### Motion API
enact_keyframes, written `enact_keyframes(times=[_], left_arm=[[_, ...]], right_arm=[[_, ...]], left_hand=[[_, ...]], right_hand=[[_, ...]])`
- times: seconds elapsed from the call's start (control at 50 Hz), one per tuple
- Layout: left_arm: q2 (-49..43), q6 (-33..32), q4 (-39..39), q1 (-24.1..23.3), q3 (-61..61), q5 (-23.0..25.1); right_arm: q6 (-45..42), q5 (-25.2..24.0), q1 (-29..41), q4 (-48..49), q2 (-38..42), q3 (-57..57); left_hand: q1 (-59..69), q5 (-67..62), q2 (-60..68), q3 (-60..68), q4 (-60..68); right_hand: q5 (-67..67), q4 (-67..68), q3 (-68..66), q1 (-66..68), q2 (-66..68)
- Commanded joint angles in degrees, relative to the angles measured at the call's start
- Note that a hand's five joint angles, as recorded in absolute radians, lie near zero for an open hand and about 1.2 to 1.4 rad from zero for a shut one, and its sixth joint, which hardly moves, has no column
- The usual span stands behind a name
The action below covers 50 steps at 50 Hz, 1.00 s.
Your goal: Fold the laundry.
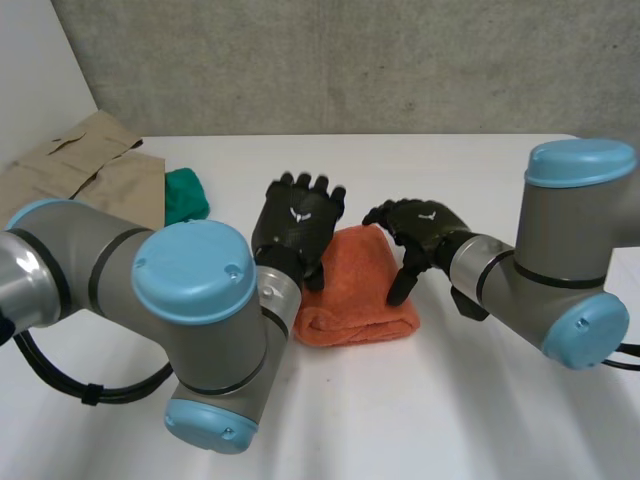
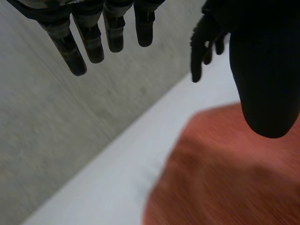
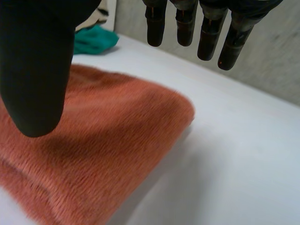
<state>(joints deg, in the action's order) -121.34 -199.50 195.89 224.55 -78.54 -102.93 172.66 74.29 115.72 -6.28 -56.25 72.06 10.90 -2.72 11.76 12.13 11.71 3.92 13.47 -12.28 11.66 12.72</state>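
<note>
A folded orange towel [image 1: 355, 290] lies in the middle of the white table [image 1: 480, 400]. My left hand [image 1: 295, 225] hovers over its left edge, fingers straight and spread, holding nothing. In the left wrist view the towel [image 2: 225, 173] lies below the thumb [image 2: 265, 70], apart from it. My right hand [image 1: 420, 235] hangs over the towel's right edge with relaxed fingers, holding nothing. In the right wrist view the towel [image 3: 93, 154] spreads under the thumb [image 3: 37, 70], and the fingers [image 3: 206, 28] are clear of it.
A green cloth [image 1: 185, 195] lies at the back left beside beige trousers [image 1: 80, 165]. The green cloth [image 3: 93, 40] also lies beyond the towel in the right wrist view. A grey wall [image 1: 350, 60] stands behind the table.
</note>
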Motion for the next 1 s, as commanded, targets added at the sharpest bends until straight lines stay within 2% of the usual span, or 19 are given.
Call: enact_keyframes(times=[0.02, 0.1, 0.22, 0.3, 0.4, 0.5, 0.56, 0.64, 0.76, 0.88, 1.0], left_arm=[[-4.95, 1.39, -11.31, 0.62, 3.83, -0.43], [-7.94, 0.95, -16.14, 1.24, 5.59, -0.52], [-9.09, -0.01, -18.26, 3.96, 5.94, -0.43], [-8.21, -0.1, -18.09, 3.52, 6.03, 0.45], [-3.21, -0.02, -17.73, 3.52, 6.38, 1.06], [3.38, 0.33, -17.73, 4.23, 5.86, 6.94], [7.6, 0.51, -17.91, 4.84, 5.33, 11.6], [11.56, 0.86, -18.35, 7.21, 4.71, 15.83], [13.76, 3.93, -18.44, 8.88, 3.83, 21.54], [13.85, 7.27, -18.44, 10.2, 3.75, 26.63], [13.85, 7.81, -18.44, 10.29, 3.75, 27.08]], right_arm=[[-0.92, -1.87, 0.12, -4.0, 6.32, -5.6], [-1.89, -1.6, 0.04, -5.14, 9.05, -7.54], [-8.21, 0.06, 0.21, -8.13, 12.31, -10.0], [-10.5, 3.22, 1.0, -8.05, 9.15, -9.13], [-8.58, 4.55, 0.57, -3.49, 2.65, -5.18], [-0.86, 4.9, -0.05, 7.39, -4.46, 5.87], [2.49, 4.9, -0.93, 10.4, -7.2, 10.37], [7.67, 3.76, -6.28, 12.26, -9.84, 18.27], [8.48, -0.01, -8.66, 12.7, -8.97, 22.34], [9.71, -5.29, -8.32, 12.96, -4.13, 21.99], [12.43, -6.52, -7.18, 14.72, 0.17, 19.09]], left_hand=[[1.84, -0.01, 0.98, 0.61, 1.03], [1.67, 0.15, 0.81, 0.44, 0.86], [1.67, 0.16, 0.81, 0.44, 0.86], [1.0, 0.83, 0.14, -0.23, 0.19], [0.16, 1.67, -0.7, -1.07, -0.65], [-0.01, 1.84, -0.87, -1.24, -0.82], [0.16, 1.67, -0.7, -1.07, -0.65], [0.16, 1.67, -0.7, -1.07, -0.65], [0.33, 1.5, -0.53, -0.9, -0.48], [0.83, 1.0, -0.03, -0.4, 0.02], [1.0, 0.83, 0.14, -0.23, 0.19]], right_hand=[[-3.92, -3.47, 2.28, -1.66, -2.72], [-3.92, -3.47, 2.28, -1.66, -2.72], [-3.92, -3.47, 2.28, -1.66, -2.72], [-3.92, -3.47, 2.28, -1.66, -2.72], [-3.92, -3.47, 2.28, -1.66, -2.72], [-3.92, -3.47, 2.28, -1.66, -2.72], [-3.92, -3.47, 2.28, -1.66, -2.72], [-3.92, -3.47, 2.28, -1.66, -2.72], [-3.92, -3.47, 2.28, -1.66, -2.72], [-3.92, -3.47, 2.28, -1.66, -2.72], [0.02, 0.47, -1.66, 2.29, 1.22]])
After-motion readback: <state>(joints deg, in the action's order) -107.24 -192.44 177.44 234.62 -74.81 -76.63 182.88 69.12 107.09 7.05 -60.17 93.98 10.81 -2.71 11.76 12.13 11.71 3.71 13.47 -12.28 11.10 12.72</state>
